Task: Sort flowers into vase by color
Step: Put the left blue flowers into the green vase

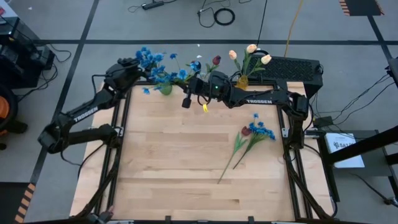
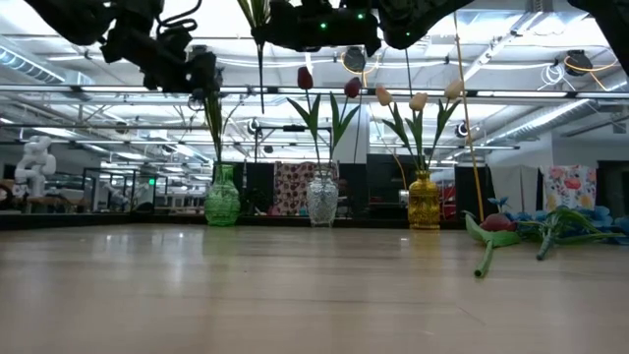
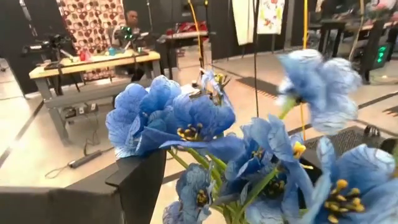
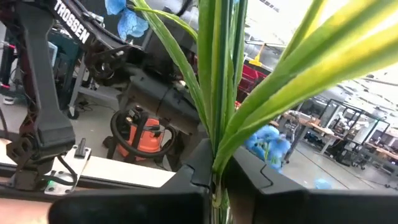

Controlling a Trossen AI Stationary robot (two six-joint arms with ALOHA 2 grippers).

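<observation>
Three vases stand along the table's far edge. A green vase holds blue flowers, a clear vase holds red tulips, and a yellow vase holds cream tulips. My left gripper is open high up at the blue blossoms, which stand between its fingers. My right gripper is shut on a green-stemmed flower between the green and clear vases. Its blossom is at the top left of the wrist view. A red tulip and a blue flower lie on the table at the right. My right gripper pinches the flower's stem and long leaves between its two fingers. The fingers reach in level from the table's right side and lie across the upright stem. The stem's lower end hangs below the fingers, clear of the table.
The wooden table shows bare boards in the middle and toward the near edge. A black keyboard lies beyond the far right corner. Cables and equipment sit on the floor around the table.
</observation>
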